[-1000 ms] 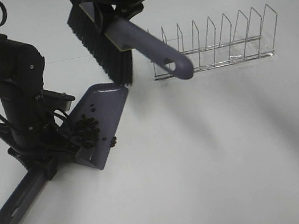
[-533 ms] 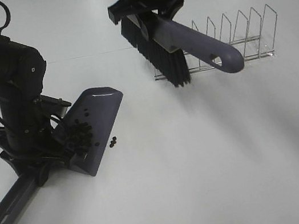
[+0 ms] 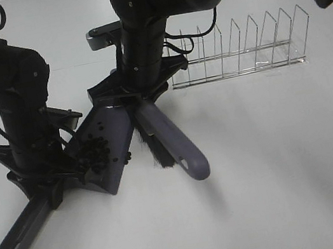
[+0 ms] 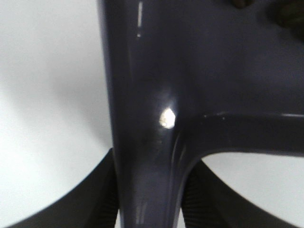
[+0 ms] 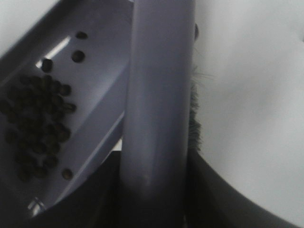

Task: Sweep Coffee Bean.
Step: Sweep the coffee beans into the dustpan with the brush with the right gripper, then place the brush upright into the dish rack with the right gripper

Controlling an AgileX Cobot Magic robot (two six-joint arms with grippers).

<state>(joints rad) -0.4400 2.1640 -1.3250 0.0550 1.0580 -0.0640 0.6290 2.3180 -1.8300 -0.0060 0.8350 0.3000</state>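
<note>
Most of the job looks done. The small dark brown oval coffee beans lie heaped in the shallow purple plastic dustpan, which sits at about 9 o'clock from the middle of the white table, its lip facing 3 o'clock. A few beans are scattered higher up the pan. One or two dark specks rest on the table right at the lip, so I judge that a last short stroke remains to push them in.

The purple-handled brush with black bristles stands bristles-down on the table at the pan's 3 o'clock edge, with its handle running out towards 5 o'clock. The right gripper is clamped on that handle, and the left gripper is closed around the dustpan's handle, holding the pan tilted onto its lip.

The right arm hides the pan's far corner and the top of the brush head in the high view, so any beans beneath cannot be counted. The bristles blend with their own shadow, and a bean under them would not show. The left wrist view is blurred and shows mostly the purple handle where it joins the pan. A thin silver wire rack stands well apart at about 1 o'clock.
</note>
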